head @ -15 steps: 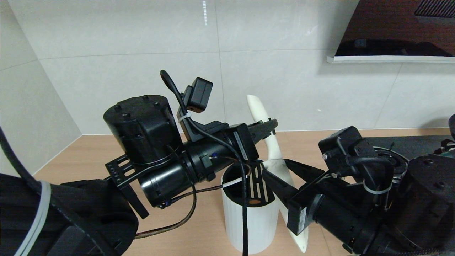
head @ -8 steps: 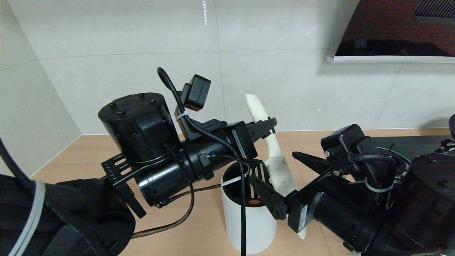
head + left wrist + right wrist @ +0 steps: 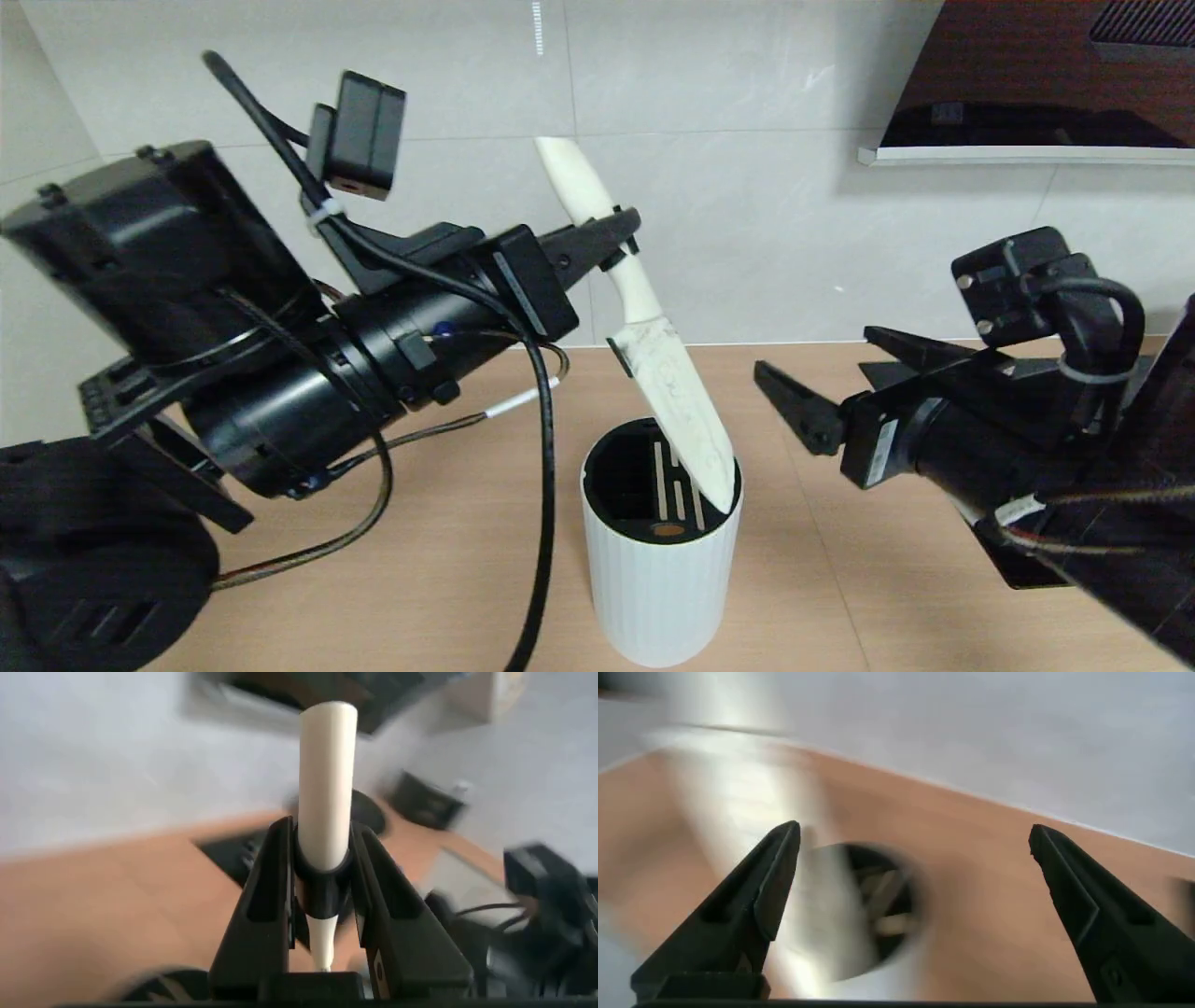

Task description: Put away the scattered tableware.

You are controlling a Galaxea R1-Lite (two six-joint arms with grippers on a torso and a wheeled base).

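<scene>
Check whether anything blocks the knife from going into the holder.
Nothing visible does. The knife, held by its handle in the left gripper, hangs blade down with its tip at the slotted top of the white knife holder. The open right gripper sits off to the side, clear of both.

Back wall [image 3: 747, 233] of large pale grey tiles, thin grout lines, meeting a side wall [image 3: 37, 84] of the same tile at the robot's left. Light wood-grain countertop [image 3: 420, 579] runs along the foot of the back wall. Dark glossy range hood [image 3: 1036, 84] with a pale lower edge hangs upper right; a short bright reflection [image 3: 537, 33] sits high on the tiles.
</scene>
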